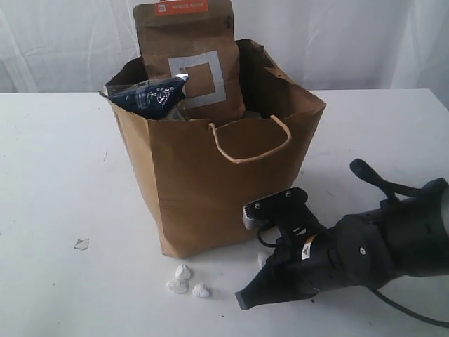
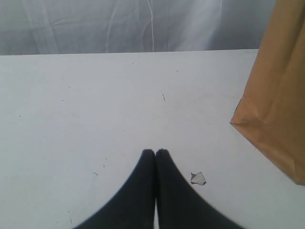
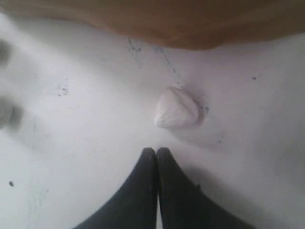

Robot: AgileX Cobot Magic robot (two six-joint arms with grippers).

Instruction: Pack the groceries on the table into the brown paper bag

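White table (image 1: 56,175), bag (image 1: 210,189) beside right gripper (image 3: 156,152)

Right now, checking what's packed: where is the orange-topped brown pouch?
Exterior view: the brown pouch stands inside the brown paper bag, centre-left, rising above its rim behind the dark packet.
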